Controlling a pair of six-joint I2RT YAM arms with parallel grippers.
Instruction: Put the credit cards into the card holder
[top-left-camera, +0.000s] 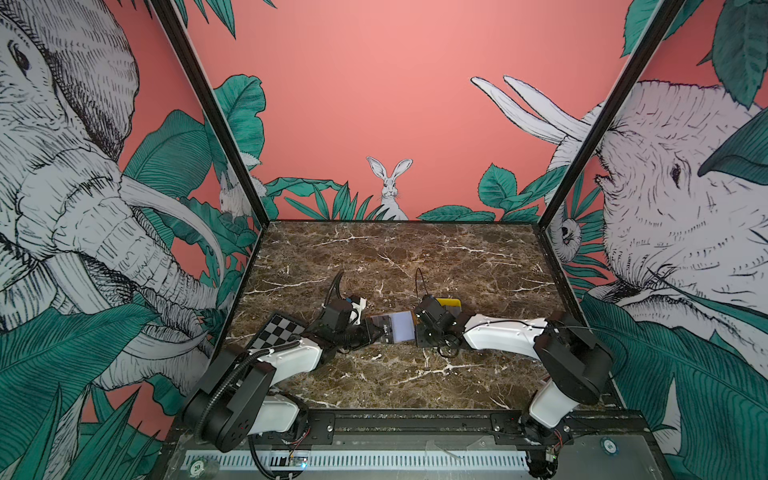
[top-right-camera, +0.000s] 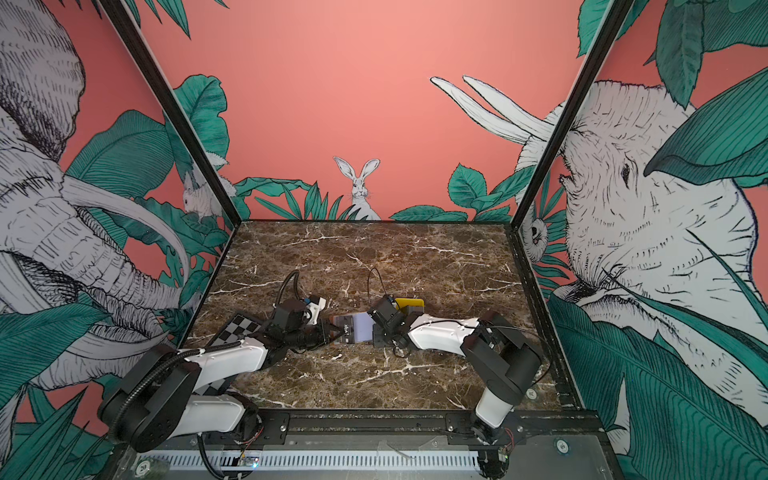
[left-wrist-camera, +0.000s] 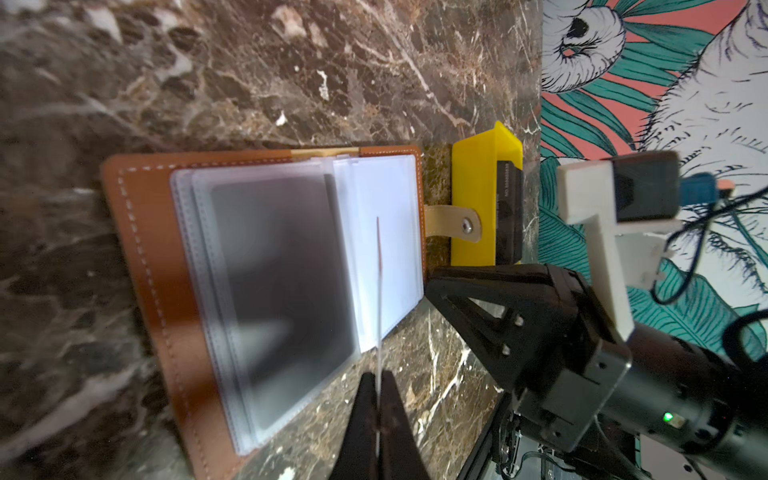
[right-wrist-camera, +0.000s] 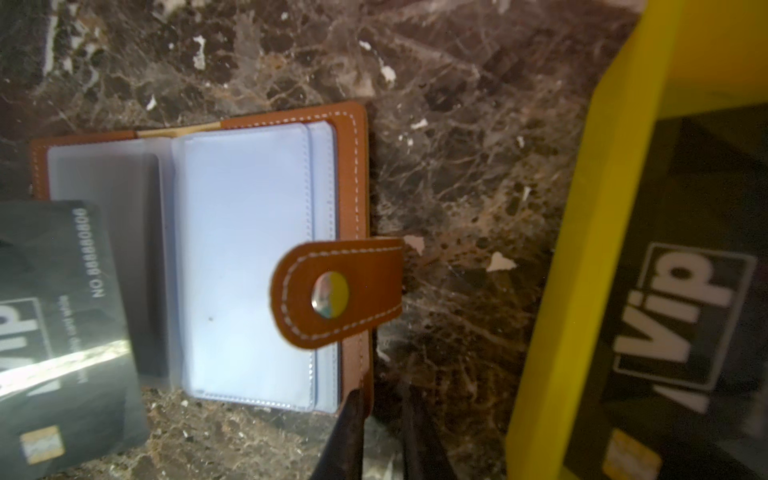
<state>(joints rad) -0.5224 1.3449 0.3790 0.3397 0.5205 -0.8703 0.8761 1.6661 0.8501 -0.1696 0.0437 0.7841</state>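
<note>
A brown marble counter (top-left-camera: 415, 257) fills the floor of the booth, walled by pink panels (top-left-camera: 374, 104) printed with elephants, leaves and a rabbit. The left arm (top-left-camera: 291, 357) and the right arm (top-left-camera: 498, 332) reach in from the near edge and meet near the middle of the counter. A black-and-white checkerboard (top-left-camera: 276, 330) lies flat on the left, partly hidden by the left arm. Behind the right arm's wrist sits a yellow tray (top-left-camera: 451, 302). The stack of credit cards (right-wrist-camera: 685, 316) rests inside it, white "Vip" lettering up.

Near the tray, with a strip of bare marble between them, the card holder (left-wrist-camera: 141, 249) lies open and flat. Its tan leather cover is down and its clear greyish sleeves (left-wrist-camera: 291, 249) are fanned upward. In both top views it sits between the two hands.

The left hand (left-wrist-camera: 379, 376) is clamped tight on a single card (right-wrist-camera: 62, 311), pinching one edge. The card hangs over the sleeves on the half of the holder away from the tray; I cannot tell whether it touches them.

The right hand (right-wrist-camera: 382, 403) stands at a narrow gap with bare marble showing between its fingers, holding nothing. One finger (right-wrist-camera: 351, 419) touches the corner of the leather cover on the tray side. The snap tab (right-wrist-camera: 336, 291) sticks out from that same cover edge.
</note>
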